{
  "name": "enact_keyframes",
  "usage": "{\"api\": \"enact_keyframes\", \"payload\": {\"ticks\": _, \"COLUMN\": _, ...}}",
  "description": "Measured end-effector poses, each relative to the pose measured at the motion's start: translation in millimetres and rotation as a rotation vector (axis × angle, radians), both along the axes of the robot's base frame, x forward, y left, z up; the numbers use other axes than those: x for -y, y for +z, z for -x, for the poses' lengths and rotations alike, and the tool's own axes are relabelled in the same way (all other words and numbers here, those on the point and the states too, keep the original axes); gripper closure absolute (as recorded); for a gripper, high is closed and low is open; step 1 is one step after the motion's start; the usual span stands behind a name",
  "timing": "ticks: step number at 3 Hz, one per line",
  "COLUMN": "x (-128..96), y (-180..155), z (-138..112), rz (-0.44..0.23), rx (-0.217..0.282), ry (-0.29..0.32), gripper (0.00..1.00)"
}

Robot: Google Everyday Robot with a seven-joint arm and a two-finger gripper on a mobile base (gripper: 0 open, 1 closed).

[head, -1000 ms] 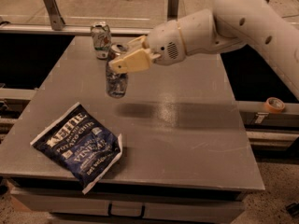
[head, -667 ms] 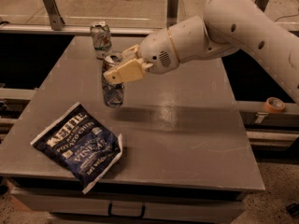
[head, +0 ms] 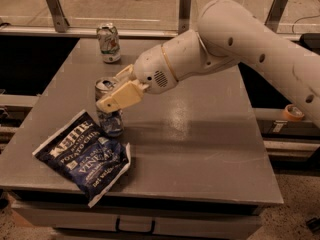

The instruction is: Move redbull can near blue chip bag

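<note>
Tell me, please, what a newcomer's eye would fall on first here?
The bulky white robot arm reaches in from the right, its gripper opening around a slim silver-and-blue metal can at left-centre of the grey table. Just in front lies a crinkled navy chip bag; a shorter white-green can stands at the far edge.

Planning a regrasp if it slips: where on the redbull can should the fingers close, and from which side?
Grip the upper half of the redbull can, coming from the view's right, where the gripper is now, and shut across it. It is upright and slim, so its round wall fits the jaws; the blue chip bag crowds its lower left.
</note>
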State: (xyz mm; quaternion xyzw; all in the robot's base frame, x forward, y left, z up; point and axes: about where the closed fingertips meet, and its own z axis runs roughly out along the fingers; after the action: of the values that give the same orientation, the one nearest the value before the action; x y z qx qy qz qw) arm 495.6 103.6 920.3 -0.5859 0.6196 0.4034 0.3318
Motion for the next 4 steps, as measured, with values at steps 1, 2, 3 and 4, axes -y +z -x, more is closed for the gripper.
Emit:
{"api": "enact_keyframes", "payload": {"ticks": 1, "x": -3, "y": -12, "z": 6, "rz": 0.036, "rx": 0.022, "ry": 0.01, "gripper": 0.12}}
{"api": "enact_keyframes", "payload": {"ticks": 2, "x": -1, "y": -18, "z": 4, "rz": 0.064, "rx": 0.05, "ry": 0.005, "gripper": 0.0}}
{"api": "enact_keyframes", "payload": {"ticks": 3, "x": 4, "y": -19, "z": -1, "rz": 0.083, "rx": 0.077, "ry": -0.006, "gripper": 0.0}}
{"api": "enact_keyframes", "payload": {"ticks": 4, "x": 22, "y": -17, "z": -8, "rz": 0.103, "rx": 0.094, "ry": -0.054, "gripper": 0.0}}
